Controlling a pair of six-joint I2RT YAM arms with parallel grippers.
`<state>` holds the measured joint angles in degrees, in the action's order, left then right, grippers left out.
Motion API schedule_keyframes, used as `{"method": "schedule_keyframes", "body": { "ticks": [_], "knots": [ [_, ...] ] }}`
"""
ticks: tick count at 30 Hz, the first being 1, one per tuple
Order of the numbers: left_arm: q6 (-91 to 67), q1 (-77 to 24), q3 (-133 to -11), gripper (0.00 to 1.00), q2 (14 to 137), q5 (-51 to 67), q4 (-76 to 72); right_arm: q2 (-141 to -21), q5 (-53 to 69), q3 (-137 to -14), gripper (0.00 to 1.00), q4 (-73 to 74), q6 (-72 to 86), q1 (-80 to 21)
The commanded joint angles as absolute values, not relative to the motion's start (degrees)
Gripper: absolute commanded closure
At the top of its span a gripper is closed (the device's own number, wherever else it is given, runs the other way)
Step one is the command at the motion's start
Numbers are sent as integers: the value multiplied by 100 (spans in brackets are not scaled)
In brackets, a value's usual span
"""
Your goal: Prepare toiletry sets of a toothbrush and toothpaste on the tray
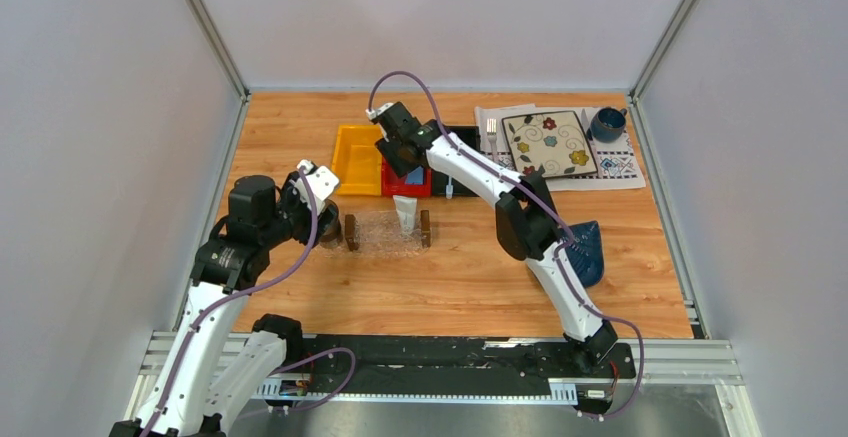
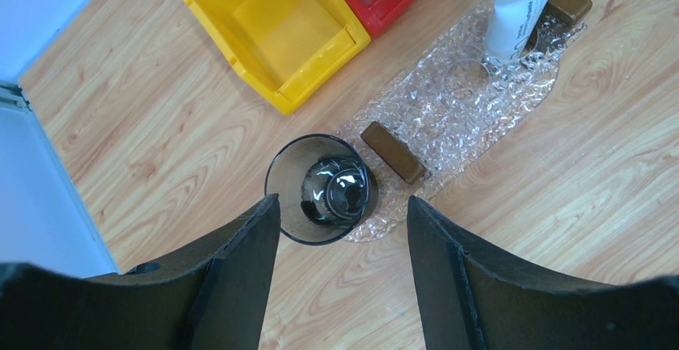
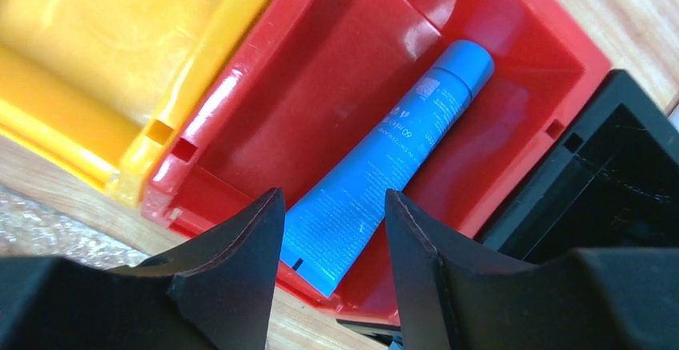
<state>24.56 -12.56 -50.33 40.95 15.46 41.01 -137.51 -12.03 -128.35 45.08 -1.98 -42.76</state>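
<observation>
The clear textured tray [image 1: 380,234] lies mid-table with a brown block [image 1: 351,232] at each short end. A white-grey toothpaste tube [image 1: 405,216] lies on its right part, also in the left wrist view [image 2: 520,6] on the tray [image 2: 464,102]. A bright blue toothpaste tube [image 3: 392,166] lies in the red bin [image 3: 320,86]. My right gripper [image 3: 334,198] is open just above it, over the red bin [image 1: 405,183] in the top view [image 1: 398,157]. My left gripper [image 2: 343,206] is open and empty at the tray's left end [image 1: 325,217]. A slim pale thing [image 1: 451,190], perhaps the toothbrush, lies right of the red bin.
A dark glass cup [image 2: 320,190] stands against the tray's left block [image 2: 392,152]. A yellow bin [image 1: 357,157] and a black bin [image 1: 462,157] flank the red one. A floral plate [image 1: 548,144], fork [image 1: 491,135] and blue cup [image 1: 606,124] sit back right. A dark blue leaf dish [image 1: 585,252] lies right.
</observation>
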Motion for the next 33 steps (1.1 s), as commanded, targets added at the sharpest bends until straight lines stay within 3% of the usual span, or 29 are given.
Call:
{"method": "schedule_keyframes", "body": {
  "ticks": [1,33],
  "knots": [
    [2399,-1204,-5063,32,4025,1617,3981,-13931,-1573,-13131,46,4711,-299,-4272],
    [2522,-1204,-4948,33,4052,1626,3946,-14713,-2320,-13843,40,5098,-606,-4280]
  ]
}}
